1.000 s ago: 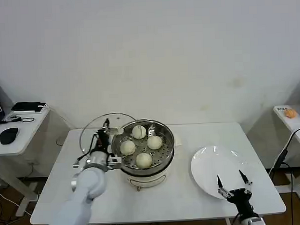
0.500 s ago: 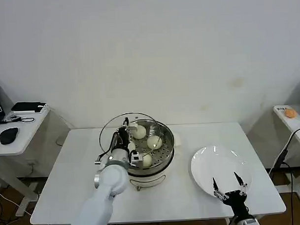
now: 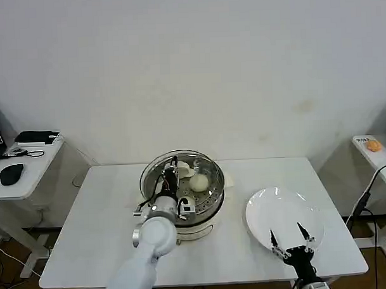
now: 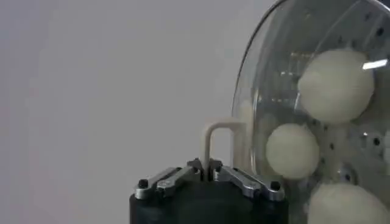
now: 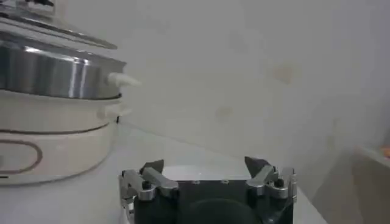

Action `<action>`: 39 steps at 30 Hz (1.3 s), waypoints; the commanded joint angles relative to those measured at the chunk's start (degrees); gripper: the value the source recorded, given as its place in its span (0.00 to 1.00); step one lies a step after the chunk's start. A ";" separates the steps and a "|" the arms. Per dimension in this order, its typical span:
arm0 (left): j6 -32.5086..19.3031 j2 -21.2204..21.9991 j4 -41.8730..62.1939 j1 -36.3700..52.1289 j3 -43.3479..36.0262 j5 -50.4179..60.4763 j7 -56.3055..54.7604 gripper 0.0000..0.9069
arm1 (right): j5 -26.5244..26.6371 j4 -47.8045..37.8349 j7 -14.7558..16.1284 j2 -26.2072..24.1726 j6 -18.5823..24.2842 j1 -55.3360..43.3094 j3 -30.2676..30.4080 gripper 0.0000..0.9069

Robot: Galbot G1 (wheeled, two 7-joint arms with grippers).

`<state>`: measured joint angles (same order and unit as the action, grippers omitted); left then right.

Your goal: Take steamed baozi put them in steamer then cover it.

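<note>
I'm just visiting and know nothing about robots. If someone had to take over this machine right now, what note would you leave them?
Left gripper: shut on the pale handle of the round clear glass cover, holding it over the shiny round steel steamer at the middle of the white table.
Right gripper: open, idle, at the near edge of the flat white plate, which holds nothing.
Done: the smooth cream-white baozi lie on the perforated tray inside the steamer; three show through the glass in the left wrist view.
Left: whether the cover sits fully on the rim cannot be told. Probably settle it, then release the handle.
</note>
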<state>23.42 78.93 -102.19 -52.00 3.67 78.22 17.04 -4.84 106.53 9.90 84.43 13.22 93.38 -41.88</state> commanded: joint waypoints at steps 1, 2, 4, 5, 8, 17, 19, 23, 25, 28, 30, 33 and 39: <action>-0.25 1.31 1.25 0.01 -0.65 0.69 0.07 0.00 | -0.18 -0.05 0.01 0.13 0.04 0.00 0.26 1.00; -0.31 1.37 1.37 0.04 -0.75 0.77 0.06 0.00 | -0.17 -0.07 0.01 0.13 0.04 0.00 0.27 1.00; -0.43 1.48 1.67 0.01 -0.91 0.90 0.02 0.00 | -0.17 -0.19 0.01 0.10 0.12 0.00 0.26 1.00; -0.46 1.51 1.78 -0.07 -0.93 0.99 0.02 0.00 | -0.16 -0.19 0.01 0.09 0.11 0.01 0.26 1.00; -0.66 1.44 2.07 -0.27 -0.92 1.09 -0.01 0.00 | -0.15 -0.24 0.01 0.10 0.15 -0.02 0.27 1.00; -0.88 1.43 1.70 -0.70 -0.81 1.12 -0.05 0.00 | -0.20 -0.35 0.00 0.18 0.11 -0.14 0.71 1.00; -1.01 1.55 1.69 -0.69 -0.81 1.26 -0.21 0.00 | -0.20 -0.35 0.04 0.17 0.12 -0.14 0.77 1.00; -1.52 1.82 1.78 -0.62 -0.58 1.68 -0.46 1.00 | -0.31 -0.51 0.04 0.16 0.15 -0.08 0.84 1.00; -1.47 1.79 1.41 -0.76 -0.48 1.56 -0.53 1.00 | -0.36 -0.50 0.05 0.18 0.17 -0.05 0.88 1.00; -1.46 1.38 0.30 -1.01 -0.11 1.32 -0.51 1.00 | -0.36 -0.52 0.01 0.24 0.14 -0.07 0.94 1.00; -1.44 0.85 -0.78 -1.18 0.13 0.97 -0.52 1.00 | -0.44 -0.55 0.00 0.29 0.11 -0.08 1.05 1.00; -1.41 -0.13 -2.87 -2.00 0.30 0.44 -0.38 1.00 | -0.57 -0.63 -0.01 0.38 0.09 -0.14 1.27 1.00; -1.59 -2.07 -7.75 -5.62 0.31 -0.62 -0.15 1.00 | -0.74 -0.81 -0.05 0.45 0.07 -0.22 1.72 1.00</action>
<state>22.01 78.63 -104.20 -54.45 3.97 78.32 16.72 -5.54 105.84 9.89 84.82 13.33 93.22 -40.36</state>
